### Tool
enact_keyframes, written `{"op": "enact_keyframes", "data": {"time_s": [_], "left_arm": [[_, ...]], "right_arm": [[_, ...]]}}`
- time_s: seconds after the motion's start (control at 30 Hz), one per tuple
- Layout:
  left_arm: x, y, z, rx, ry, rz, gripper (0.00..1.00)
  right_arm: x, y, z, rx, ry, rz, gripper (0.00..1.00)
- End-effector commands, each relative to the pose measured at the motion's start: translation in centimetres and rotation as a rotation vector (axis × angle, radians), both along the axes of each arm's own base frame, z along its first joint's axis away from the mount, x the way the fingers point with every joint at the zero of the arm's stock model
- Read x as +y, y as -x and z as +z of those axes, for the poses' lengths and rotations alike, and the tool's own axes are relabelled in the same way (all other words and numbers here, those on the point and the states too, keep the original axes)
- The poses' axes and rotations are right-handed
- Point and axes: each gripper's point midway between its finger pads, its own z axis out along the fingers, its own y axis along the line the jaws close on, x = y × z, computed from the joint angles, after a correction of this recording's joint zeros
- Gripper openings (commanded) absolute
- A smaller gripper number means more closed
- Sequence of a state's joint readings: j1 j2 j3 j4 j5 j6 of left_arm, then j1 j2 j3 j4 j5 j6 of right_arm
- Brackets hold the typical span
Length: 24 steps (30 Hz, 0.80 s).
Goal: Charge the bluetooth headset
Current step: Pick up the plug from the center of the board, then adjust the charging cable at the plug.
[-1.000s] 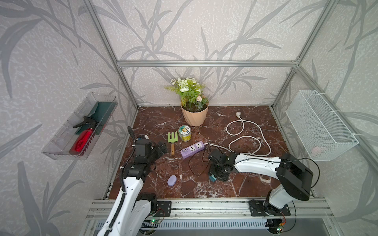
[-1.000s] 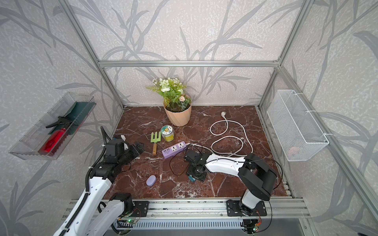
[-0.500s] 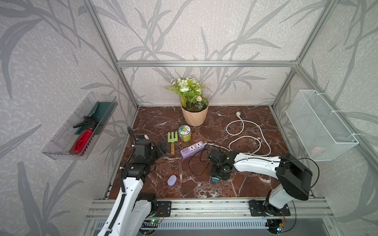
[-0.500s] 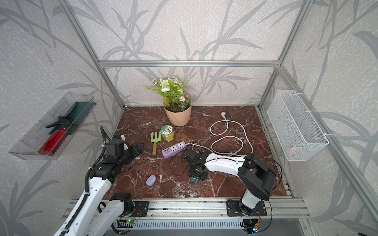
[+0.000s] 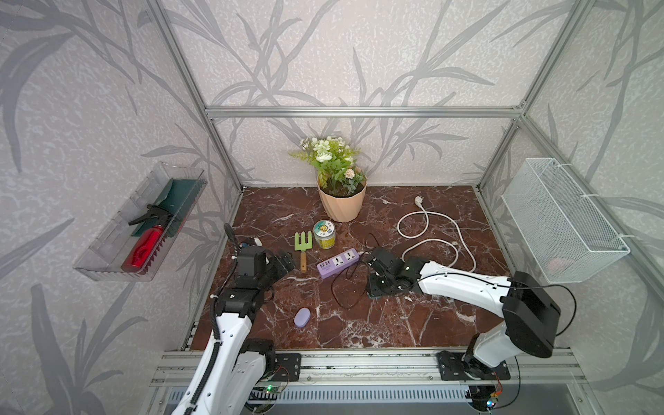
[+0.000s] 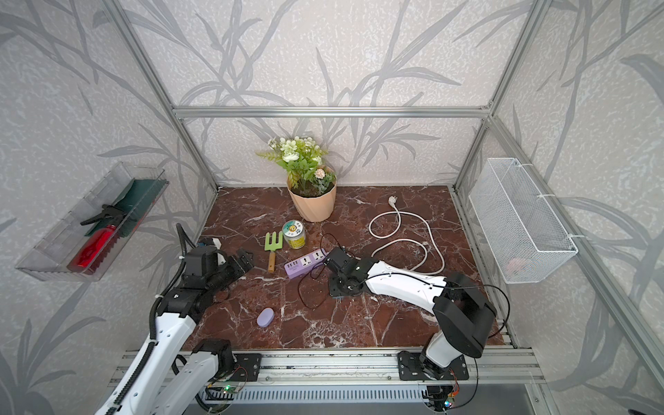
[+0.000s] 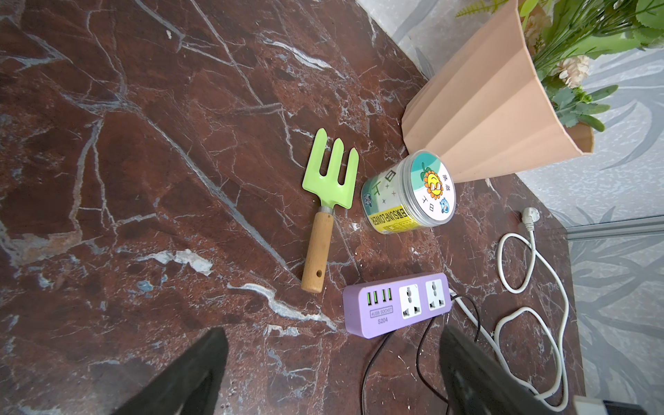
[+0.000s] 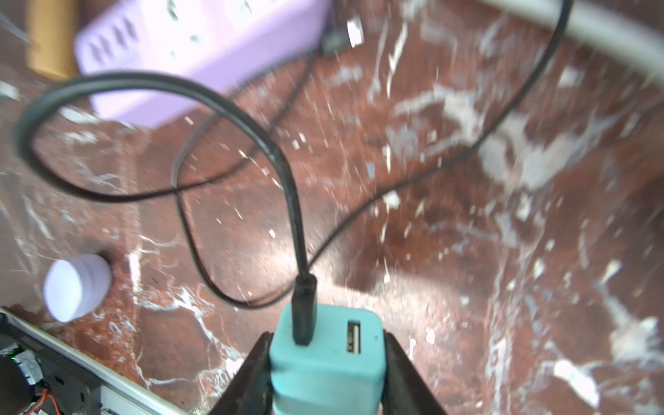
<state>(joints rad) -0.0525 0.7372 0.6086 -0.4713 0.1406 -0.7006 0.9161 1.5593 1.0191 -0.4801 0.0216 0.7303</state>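
Bluetooth headset, the small smooth lavender oval plastic case [image 5: 301,317], lies alone on the dark red marble desk [image 5: 395,323] in the lower left of both top views, well apart from every cable and touched by neither arm. The right pincer [image 8: 327,339] is clenched on the small teal cube charger [image 8: 325,373], one finger pressed to each side, low over the desk at centre frame. A thin black cable [image 8: 287,172] plugged into the charger loops across itself towards the long purple plastic power strip [image 5: 337,263]. The left pincer [image 7: 334,352] hangs released and empty, left of the strip. The chief danger, as I judge it, is that loop: raising the cube could pull it taut, so that it catches on the strip or drags the light strip askew. The cube's smooth faces may also let it twist in the grip, leaving its prongs misaligned with a socket. Pushing it in while nothing steadies the strip could shove the strip into the green garden fork with a wooden handle [image 5: 303,246] just beside it. The strip's white cord [image 5: 431,237] ends in a plug lying loose at upper right, so it may carry no power.
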Motion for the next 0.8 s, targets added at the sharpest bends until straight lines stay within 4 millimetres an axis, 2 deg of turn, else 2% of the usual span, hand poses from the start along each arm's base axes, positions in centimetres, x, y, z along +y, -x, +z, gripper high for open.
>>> {"op": "enact_keyframes", "data": {"time_s": [0.0,0.13,0.2,0.3,0.5,0.6,0.63,0.7,0.73,0.77], "left_arm": [[-0.5,0.4,-0.5,0.007,0.040,-0.005,0.93],[-1.5,0.3,-1.1,0.017,0.098,-0.027,0.87],[-2.0,0.3,-1.4,0.028,0.121,-0.041,0.73],[-2.4,0.4,-1.8,0.051,0.131,-0.055,0.63],[-2.9,0.2,-2.8,0.079,0.148,-0.041,0.65],[-3.6,-0.2,-2.5,0.076,0.164,-0.054,0.60],[-4.0,-0.3,-2.2,0.069,0.172,-0.064,0.53],[-5.0,-0.8,-1.5,0.051,0.192,-0.087,0.45],[-5.4,-1.1,-1.3,0.047,0.201,-0.097,0.42],[-6.0,-1.4,-1.0,0.043,0.214,-0.113,0.41]], "right_arm": [[1.9,-4.3,5.5,-0.286,-0.035,0.077,0.03],[2.6,-8.4,9.5,-0.573,-0.001,0.094,0.00],[3.0,-9.8,11.1,-0.701,-0.019,0.080,0.00],[3.6,-11.6,12.4,-0.821,-0.036,0.056,0.00],[6.3,-13.8,12.3,-0.929,-0.100,0.085,0.00],[7.0,-14.1,12.7,-0.947,-0.122,0.093,0.00],[7.1,-14.1,12.8,-0.947,-0.133,0.094,0.00],[7.2,-14.0,12.7,-0.933,-0.151,0.084,0.00],[7.4,-14.1,11.2,-0.906,-0.141,0.088,0.00],[7.4,-14.1,10.8,-0.895,-0.147,0.083,0.00]]}}
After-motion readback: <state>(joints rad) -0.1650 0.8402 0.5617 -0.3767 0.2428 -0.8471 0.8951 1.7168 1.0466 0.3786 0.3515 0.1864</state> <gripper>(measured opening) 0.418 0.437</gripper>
